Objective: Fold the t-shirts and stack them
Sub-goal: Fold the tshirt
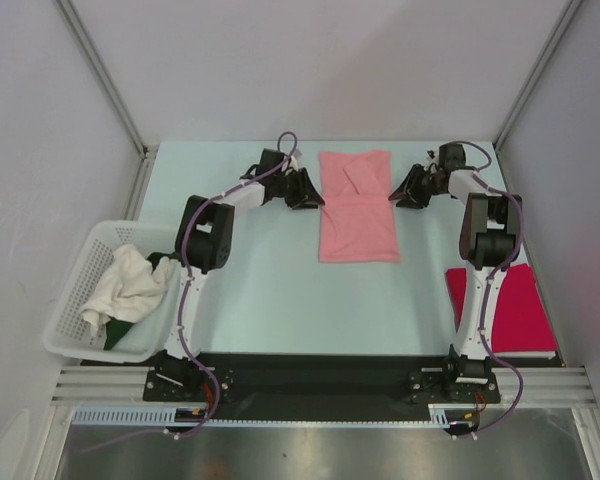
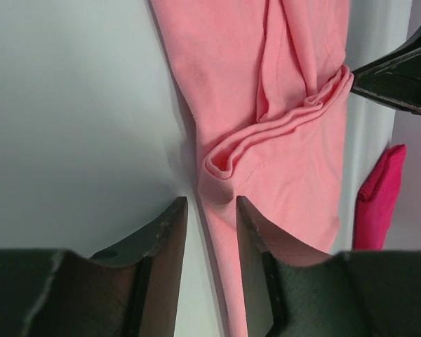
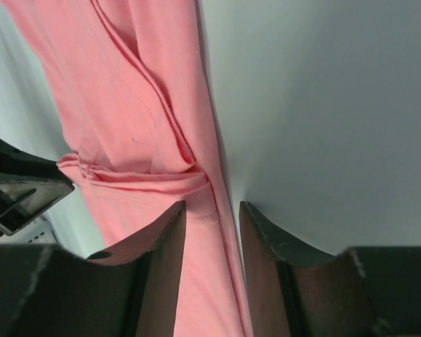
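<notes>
Salmon-pink cloth is what I steer by: the salmon-pink shirt point(image 1: 358, 207) lies flat on the pale desk point(image 1: 260, 290), folded into a long strip, with a sleeve ruck across its far part. My left tool point(image 1: 306, 191) sits at the shirt's left edge. In its wrist view its dark fingers point(image 2: 170, 239) stand a narrow gap apart, straddling that edge, with both cloth and bare desk showing between them. My right tool point(image 1: 410, 188) sits at the shirt's right edge, directly across. Its fingers point(image 3: 170, 239) are parted just as narrowly, and the hem runs through the gap. The magenta-red shirt point(image 1: 525, 305) lies folded nearer me and to the right of the pink one, well apart from it. A white lattice basket point(image 1: 75, 280), to the pink shirt's left and nearer me, holds a crumpled white cloth point(image 1: 130, 280).
</notes>
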### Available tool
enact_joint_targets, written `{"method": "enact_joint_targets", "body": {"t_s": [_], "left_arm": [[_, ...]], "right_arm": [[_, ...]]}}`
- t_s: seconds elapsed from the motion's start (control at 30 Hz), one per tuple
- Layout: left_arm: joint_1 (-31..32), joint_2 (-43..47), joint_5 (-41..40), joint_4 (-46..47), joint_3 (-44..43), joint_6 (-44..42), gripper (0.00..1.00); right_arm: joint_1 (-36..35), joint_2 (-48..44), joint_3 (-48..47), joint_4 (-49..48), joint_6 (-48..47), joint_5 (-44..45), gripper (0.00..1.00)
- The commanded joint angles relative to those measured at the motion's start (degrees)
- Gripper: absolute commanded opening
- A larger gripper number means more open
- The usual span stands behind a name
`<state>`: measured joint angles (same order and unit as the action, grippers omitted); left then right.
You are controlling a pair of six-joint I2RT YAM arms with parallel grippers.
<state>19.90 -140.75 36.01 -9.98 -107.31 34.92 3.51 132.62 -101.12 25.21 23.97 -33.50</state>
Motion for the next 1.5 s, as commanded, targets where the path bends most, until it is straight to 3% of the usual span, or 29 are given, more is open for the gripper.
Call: {"method": "enact_joint_targets", "body": {"t_s": [0.0, 0.3, 0.4, 0.5, 0.63, 0.8, 0.87, 0.93, 0.97, 1.0, 1.13, 1.2, 1.3, 1.43, 1.47], "left_arm": [[0.93, -1.19, -3.92, 0.66, -1.85, -1.52, 0.4], [0.93, -3.13, -4.1, 1.63, -3.52, 0.94, 0.28], [0.93, -3.83, -3.14, 3.12, -3.96, 2.43, 0.19], [0.84, -4.62, -2.61, 4.26, -4.4, 4.1, 0.07], [1.02, -4.62, -2.43, 6.02, -4.75, 5.43, 0.0], [0.93, -3.4, -4.01, 4.97, -5.02, 3.94, 0.01], [0.93, -2.26, -6.03, 2.69, -4.84, 2.45, 0.08], [0.93, -1.11, -9.71, -1.16, -4.75, -0.45, 0.25], [0.93, -0.32, -10.86, -2.14, -4.49, -1.59, 0.26], [0.93, 1.77, -12.0, -3.2, -4.06, -3.69, 0.3], [1.02, 10.3, -18.24, -5.4, 1.99, -7.23, 0.4], [1.19, 14.17, -20.1, -5.4, 4.9, -6.54, 0.42], [1.63, 20.76, -20.37, -5.93, 12.01, -2.24, 0.42], [4.09, 31.64, -21.59, -2.35, 26.92, 3.12, 0.44], [4.53, 33.68, -21.68, -0.24, 30.28, 8.36, 0.45]], "right_arm": [[0.1, 1.24, -2.59, 0.54, 0.47, -1.4, 0.41], [0.18, 1.85, -2.94, 0.45, 1.52, -2.01, 0.29], [0.36, 2.03, -3.29, -0.25, 2.75, -2.1, 0.22], [0.53, 2.47, -4.26, -0.43, 4.33, -1.84, 0.0], [0.71, 2.3, -4.7, 0.01, 6.09, 1.41, 0.0], [0.97, 2.38, -5.14, 0.63, 7.24, 2.91, 0.0], [0.89, 2.91, -5.58, 1.41, 7.06, 2.91, 0.0], [0.97, 3.17, -6.54, 2.99, 6.71, 3.52, 0.0], [0.97, 3.35, -6.98, 3.87, 6.01, 3.79, 0.0], [0.97, 3.44, -8.72, 6.23, 5.48, 4.4, 0.14], [0.8, 2.13, -14.18, 15.88, 1.53, 9.84, 0.39], [0.97, -1.19, -14.28, 19.16, 0.56, 13.18, 0.43], [1.32, -9.09, -6.92, 19.35, 0.81, 15.57, 0.5], [1.33, -20.94, 7.75, 14.88, 3.35, 13.9, 0.53], [1.41, -23.26, 14.92, 13.56, 4.41, 12.94, 0.53]]}}
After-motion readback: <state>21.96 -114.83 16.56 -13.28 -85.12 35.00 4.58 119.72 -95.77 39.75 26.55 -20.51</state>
